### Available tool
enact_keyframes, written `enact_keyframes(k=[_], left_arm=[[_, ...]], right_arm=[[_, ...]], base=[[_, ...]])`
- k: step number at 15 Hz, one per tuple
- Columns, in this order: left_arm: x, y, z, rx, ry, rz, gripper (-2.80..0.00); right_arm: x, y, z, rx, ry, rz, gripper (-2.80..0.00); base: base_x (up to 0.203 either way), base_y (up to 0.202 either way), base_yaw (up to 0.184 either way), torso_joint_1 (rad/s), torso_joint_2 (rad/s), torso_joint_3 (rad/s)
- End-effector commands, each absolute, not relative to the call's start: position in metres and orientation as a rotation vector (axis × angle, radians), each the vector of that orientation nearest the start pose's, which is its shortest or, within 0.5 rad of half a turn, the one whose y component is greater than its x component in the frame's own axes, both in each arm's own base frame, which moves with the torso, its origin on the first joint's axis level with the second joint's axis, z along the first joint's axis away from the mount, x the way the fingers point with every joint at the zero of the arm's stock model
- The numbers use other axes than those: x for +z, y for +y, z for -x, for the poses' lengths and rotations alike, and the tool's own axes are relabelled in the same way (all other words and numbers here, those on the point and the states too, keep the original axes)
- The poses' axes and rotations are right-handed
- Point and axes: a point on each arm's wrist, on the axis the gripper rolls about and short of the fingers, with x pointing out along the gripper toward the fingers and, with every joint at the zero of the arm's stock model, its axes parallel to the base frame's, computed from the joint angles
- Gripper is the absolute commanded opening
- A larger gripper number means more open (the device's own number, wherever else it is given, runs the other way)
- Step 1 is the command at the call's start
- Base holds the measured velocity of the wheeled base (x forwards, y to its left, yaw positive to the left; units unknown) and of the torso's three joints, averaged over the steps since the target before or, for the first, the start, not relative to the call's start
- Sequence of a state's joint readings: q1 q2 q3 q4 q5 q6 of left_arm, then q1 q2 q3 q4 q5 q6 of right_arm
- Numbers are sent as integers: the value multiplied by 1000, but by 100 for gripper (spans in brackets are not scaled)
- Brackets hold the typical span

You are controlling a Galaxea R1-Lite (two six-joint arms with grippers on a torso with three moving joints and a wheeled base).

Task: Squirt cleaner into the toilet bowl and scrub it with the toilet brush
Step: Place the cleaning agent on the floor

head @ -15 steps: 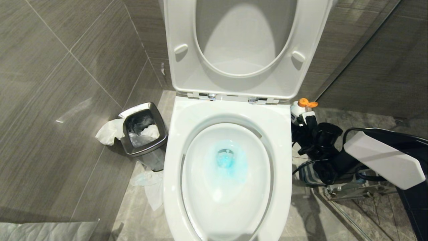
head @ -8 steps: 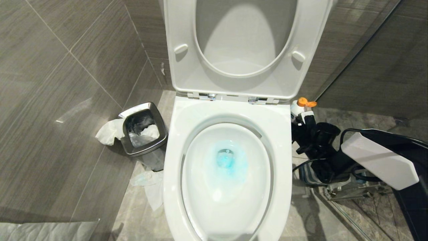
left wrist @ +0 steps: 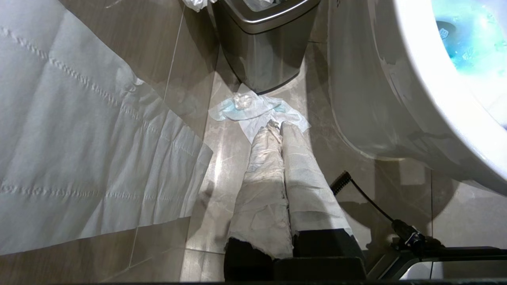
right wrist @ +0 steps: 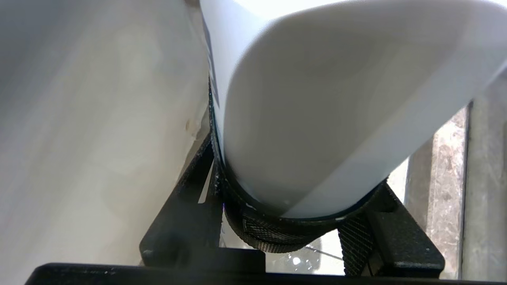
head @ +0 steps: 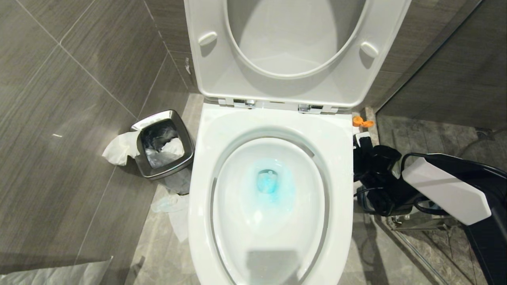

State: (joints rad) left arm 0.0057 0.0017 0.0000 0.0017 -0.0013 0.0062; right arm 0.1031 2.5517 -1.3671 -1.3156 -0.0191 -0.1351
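Observation:
The white toilet bowl [head: 222,134] fills the middle of the head view, seat and lid [head: 214,75] raised, with blue cleaner pooled in its water [head: 269,184]. To its right, low beside the rim, my right gripper [head: 361,144] is shut on a white cleaner bottle [right wrist: 317,118], and the bottle's orange cap [head: 358,120] pokes up by the rim's back corner. My left gripper [left wrist: 279,124], its fingers wrapped in white paper, hangs shut and empty above the floor left of the bowl [left wrist: 416,79]. The toilet brush is not in view.
A square steel waste bin [head: 162,144] stands left of the toilet with tissue hanging over its edge. Crumpled tissue [left wrist: 253,111] lies on the floor in front of it. A large paper sheet [left wrist: 79,150] covers the near left. A glass partition [head: 435,79] bounds the right.
The head camera has tipped, so the whole scene shifted and the toilet looks nearer. Relative to the toilet, my right gripper and the bottle have stayed at about the same height beside the rim.

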Motion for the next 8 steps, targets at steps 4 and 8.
enact_keyframes(k=[4,8], left_arm=[[75,0,22,6,6,-5,-280],[75,0,22,6,6,-3,-280]], right_arm=[[55,50,-491,73,-162,128,-280],[53,51,-500,72,-181,141,-280]], base=[[0,0,0,4,3,-53],[0,0,0,0,-1,-175]])
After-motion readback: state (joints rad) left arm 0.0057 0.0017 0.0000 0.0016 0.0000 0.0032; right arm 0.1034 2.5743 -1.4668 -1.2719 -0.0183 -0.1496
